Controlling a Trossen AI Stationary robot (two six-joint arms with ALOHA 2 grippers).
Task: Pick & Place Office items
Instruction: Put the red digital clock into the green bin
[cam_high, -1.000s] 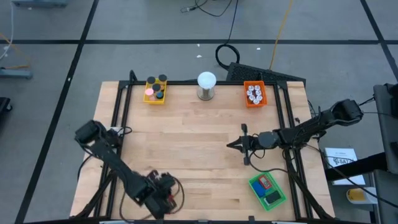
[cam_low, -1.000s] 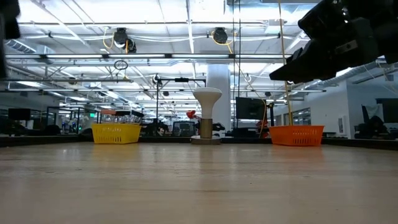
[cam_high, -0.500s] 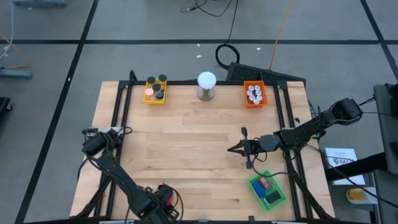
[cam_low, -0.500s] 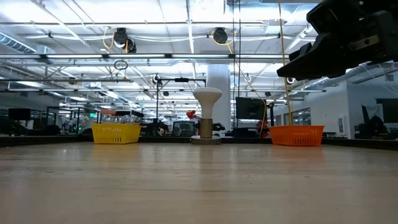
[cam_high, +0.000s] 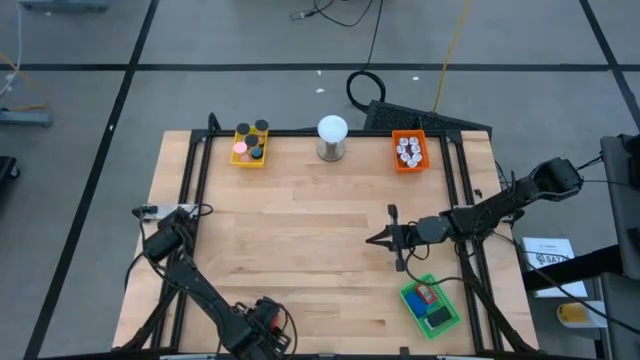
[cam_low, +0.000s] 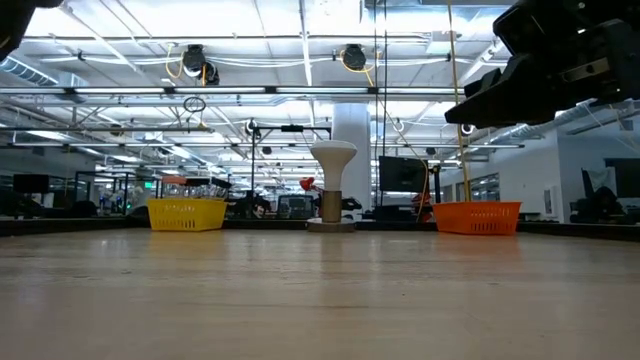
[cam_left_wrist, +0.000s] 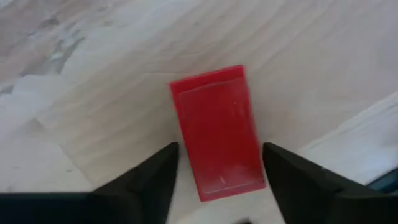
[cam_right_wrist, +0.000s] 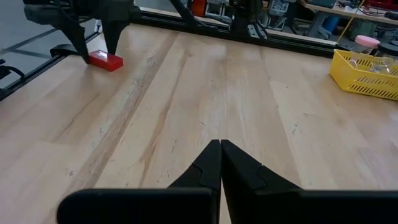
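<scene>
Left wrist view showed the left end effector (cam_left_wrist: 214, 180) spread astride the red block (cam_left_wrist: 216, 132), seemingly flat on the bench (cam_left_wrist: 124, 62); closing off-centre might skew it.

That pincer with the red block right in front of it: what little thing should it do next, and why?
Probably lower a touch and close. The left pincer stands open, its fingers either side of the red block, which lies flat on the table, not yet gripped.

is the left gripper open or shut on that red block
Open: the left gripper has its fingers either side of the red block, which lies flat on the table.
</scene>
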